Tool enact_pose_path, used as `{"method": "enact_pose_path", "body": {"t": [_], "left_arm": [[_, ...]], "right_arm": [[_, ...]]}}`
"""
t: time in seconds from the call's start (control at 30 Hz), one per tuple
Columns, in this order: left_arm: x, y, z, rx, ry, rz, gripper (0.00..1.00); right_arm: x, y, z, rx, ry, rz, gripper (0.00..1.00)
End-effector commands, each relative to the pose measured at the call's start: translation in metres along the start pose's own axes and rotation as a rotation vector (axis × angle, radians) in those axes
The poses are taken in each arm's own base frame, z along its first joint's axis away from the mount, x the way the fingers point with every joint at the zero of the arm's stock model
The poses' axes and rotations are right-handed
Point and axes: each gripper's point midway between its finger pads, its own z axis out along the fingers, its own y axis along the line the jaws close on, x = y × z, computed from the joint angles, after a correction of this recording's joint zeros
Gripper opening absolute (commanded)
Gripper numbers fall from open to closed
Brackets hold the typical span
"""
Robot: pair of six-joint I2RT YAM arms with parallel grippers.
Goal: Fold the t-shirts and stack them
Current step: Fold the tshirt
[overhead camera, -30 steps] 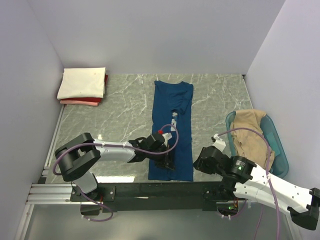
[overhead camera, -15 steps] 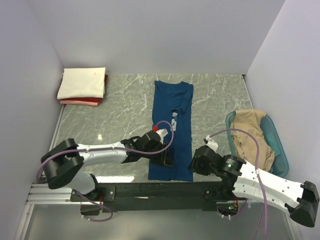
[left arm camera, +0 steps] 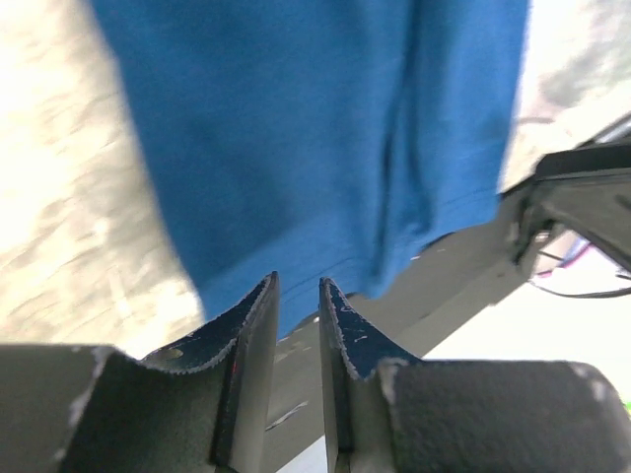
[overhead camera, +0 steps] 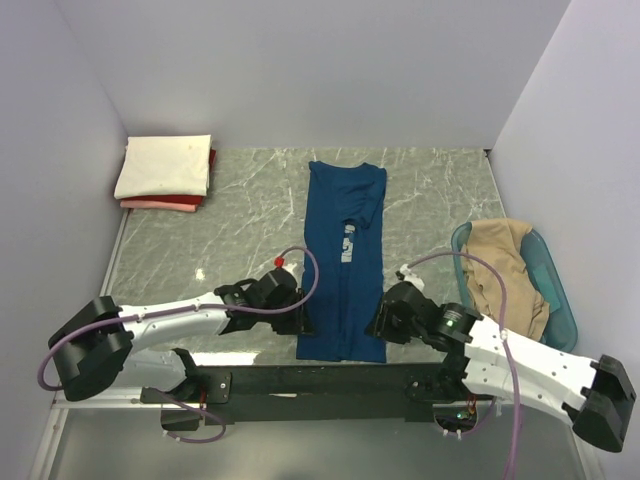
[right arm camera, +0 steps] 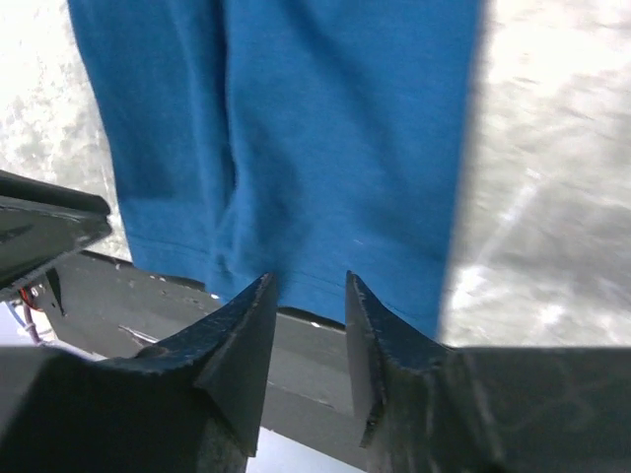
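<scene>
As left hand (overhead camera: 300,322), right hand (overhead camera: 378,324) flank it, blue t-shirt (overhead camera: 340,290), print (overhead camera: 347,242) unreadable.

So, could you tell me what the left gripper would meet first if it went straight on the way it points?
Most likely the near hem of the flat dark blue cloth t-shirt, which lies just ahead of the left gripper and its slightly parted jaws; depth is unclear.

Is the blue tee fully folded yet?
Partly folded: the blue tee lies as a long narrow strip, sides turned in, not yet folded crosswise.
</scene>
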Motion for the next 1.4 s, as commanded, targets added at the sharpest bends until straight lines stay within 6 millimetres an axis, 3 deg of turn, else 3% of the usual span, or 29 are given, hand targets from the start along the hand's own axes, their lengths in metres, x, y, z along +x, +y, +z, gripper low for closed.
{"method": "enact_pose_path", "body": {"t": [0.0, 0.37, 0.6, 0.93, 1.13, 1.27, 1.37], "left_arm": [[0.003, 0.013, -0.005, -0.024, -0.013, -0.014, 0.29], [0.011, 0.029, -0.014, -0.034, -0.012, -0.04, 0.34], [0.02, 0.033, -0.011, -0.021, 0.019, -0.037, 0.39], [0.029, 0.032, -0.006, 0.001, 0.068, -0.021, 0.43], [0.034, 0.032, -0.002, 0.016, 0.092, -0.013, 0.43], [0.037, 0.035, 0.0, 0.009, 0.105, -0.013, 0.42], [0.039, 0.039, 0.001, -0.008, 0.11, -0.019, 0.38]], "right_arm": [[-0.013, 0.039, 0.001, -0.115, -0.006, -0.027, 0.4], [-0.004, 0.062, 0.024, -0.163, 0.067, -0.057, 0.28], [0.016, 0.047, 0.043, -0.124, 0.143, -0.06, 0.25], [0.037, 0.031, 0.051, -0.089, 0.226, -0.067, 0.27], [0.033, 0.022, 0.041, -0.046, 0.205, -0.071, 0.29], [0.011, 0.03, 0.017, -0.062, 0.11, -0.061, 0.4], [0.001, 0.017, 0.005, -0.022, 0.054, -0.032, 0.43]]}}
